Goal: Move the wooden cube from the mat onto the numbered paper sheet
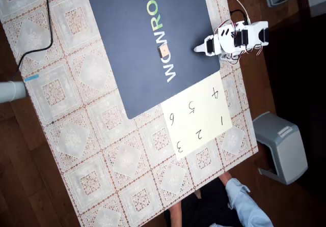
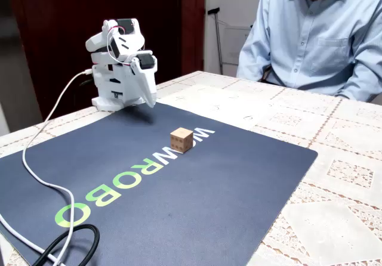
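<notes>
The wooden cube (image 1: 163, 49) is sitting on the mat (image 1: 132, 28), on the white lettering, well away from the mat's edge that faces the arm and some way in from the corner nearest the numbered paper sheet (image 1: 199, 116). The gripper (image 1: 199, 48) is hanging folded against the arm's base at that same mat edge, pointing toward the cube but well apart from it; its jaws are looking pressed together and are holding nothing. The step in hand is probably the reach, so the arm should be unfolding and spreading its jaws before it comes down, then settling square over two flat faces of the cube rather than across a corner, since a block this small is likely to twist or skid on the smooth mat. The sheet is lying on the tablecloth (image 1: 76, 115), touching the mat's corner, with nothing resting on its numbers. A person (image 2: 322, 33) is sitting at the table's far edge.
</notes>
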